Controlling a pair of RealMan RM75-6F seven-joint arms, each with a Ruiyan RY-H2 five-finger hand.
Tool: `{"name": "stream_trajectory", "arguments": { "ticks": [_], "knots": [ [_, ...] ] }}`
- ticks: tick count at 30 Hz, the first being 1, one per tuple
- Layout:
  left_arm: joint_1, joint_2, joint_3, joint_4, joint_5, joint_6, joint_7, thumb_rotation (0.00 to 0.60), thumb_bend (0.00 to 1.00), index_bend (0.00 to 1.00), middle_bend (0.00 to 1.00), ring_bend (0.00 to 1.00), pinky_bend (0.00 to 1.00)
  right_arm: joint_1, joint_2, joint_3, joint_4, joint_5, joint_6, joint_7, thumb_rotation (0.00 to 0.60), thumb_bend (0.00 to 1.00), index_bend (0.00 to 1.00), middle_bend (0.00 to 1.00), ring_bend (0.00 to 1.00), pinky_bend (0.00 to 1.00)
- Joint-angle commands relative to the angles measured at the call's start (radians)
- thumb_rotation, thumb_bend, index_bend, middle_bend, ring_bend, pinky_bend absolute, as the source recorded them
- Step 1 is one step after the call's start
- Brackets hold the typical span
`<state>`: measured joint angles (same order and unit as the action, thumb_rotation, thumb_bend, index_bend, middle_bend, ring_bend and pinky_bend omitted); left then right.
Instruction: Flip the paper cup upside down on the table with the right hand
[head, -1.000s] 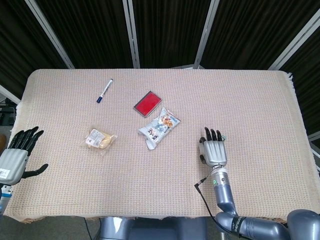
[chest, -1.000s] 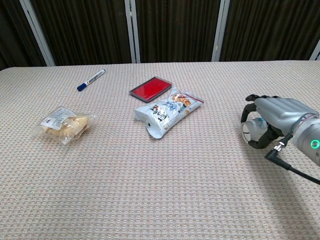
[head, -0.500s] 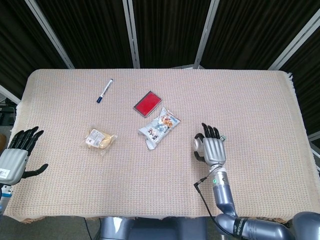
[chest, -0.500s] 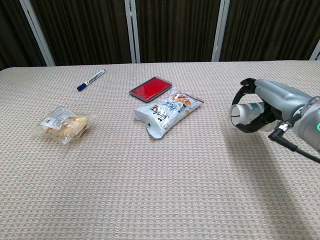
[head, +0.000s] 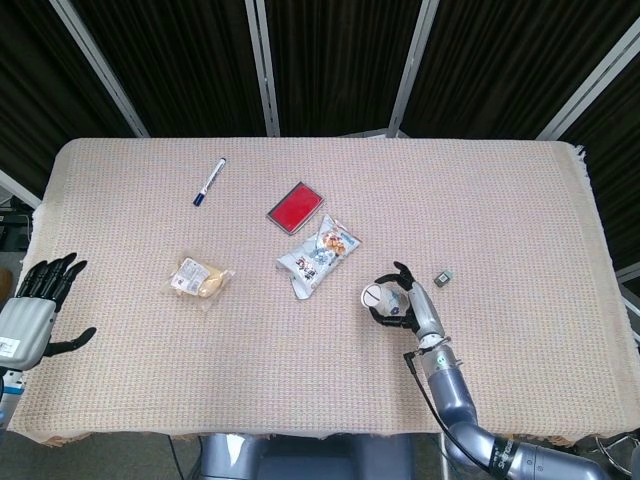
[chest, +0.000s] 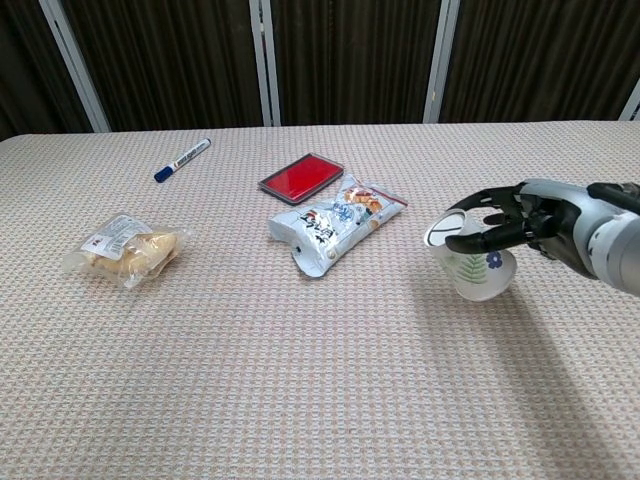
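Observation:
The paper cup (chest: 478, 272) is white with a small blue flower print. My right hand (chest: 520, 225) grips it from the right side, fingers wrapped over its upper part. The cup is tilted, its narrow round bottom facing up and to the left, its wider mouth down near the tablecloth. I cannot tell whether the mouth touches the cloth. From the head view the cup (head: 375, 296) shows as a white disc just left of the right hand (head: 408, 305). My left hand (head: 35, 310) hangs off the table's left edge, fingers spread and holding nothing.
A silver snack bag (chest: 335, 225) lies just left of the cup, with a red flat case (chest: 301, 177) behind it. A bread packet (chest: 125, 250) and a blue marker (chest: 182, 159) lie further left. A small grey object (head: 441, 278) sits right of the hand.
The right hand has moved left with the cup and rolled over, turning the cup from sideways to bottom-up. A small grey object now shows where the hand was. The left hand has not moved.

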<state>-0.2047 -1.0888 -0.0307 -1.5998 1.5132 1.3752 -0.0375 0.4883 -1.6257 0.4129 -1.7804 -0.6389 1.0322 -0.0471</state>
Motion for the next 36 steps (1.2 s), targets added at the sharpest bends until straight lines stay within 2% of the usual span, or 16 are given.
{"name": "stream_trajectory", "arguments": {
  "ticks": [1,13,26,32,36],
  "knots": [
    [0.000,0.000,0.000,0.000,0.000,0.000,-0.001,0.600,0.16,0.00,0.00,0.00,0.00,0.006,0.003,-0.007,0.009,0.010,0.006,-0.004,0.600,0.21,0.43,0.01,0.00,0.00],
    [0.000,0.001,0.001,0.001,0.003,0.001,-0.005,0.600,0.16,0.00,0.00,0.00,0.00,-0.013,0.035,-0.065,0.023,0.019,0.109,-0.073,0.600,0.21,0.42,0.00,0.00,0.00],
    [0.002,0.000,0.002,0.002,0.004,0.004,-0.004,0.600,0.16,0.00,0.00,0.00,0.00,-0.052,0.141,-0.089,-0.029,0.031,0.159,-0.123,0.600,0.21,0.28,0.00,0.00,0.00],
    [0.003,0.000,0.003,0.003,0.006,0.006,-0.005,0.600,0.16,0.00,0.00,0.00,0.00,-0.096,0.253,-0.124,-0.119,-0.050,0.173,-0.126,0.600,0.21,0.23,0.00,0.00,0.00],
    [0.004,-0.001,0.003,0.004,0.006,0.008,-0.005,0.600,0.16,0.00,0.00,0.00,0.00,-0.141,0.341,-0.163,-0.174,-0.152,0.169,-0.087,0.600,0.19,0.17,0.00,0.00,0.00]
  ]
}}
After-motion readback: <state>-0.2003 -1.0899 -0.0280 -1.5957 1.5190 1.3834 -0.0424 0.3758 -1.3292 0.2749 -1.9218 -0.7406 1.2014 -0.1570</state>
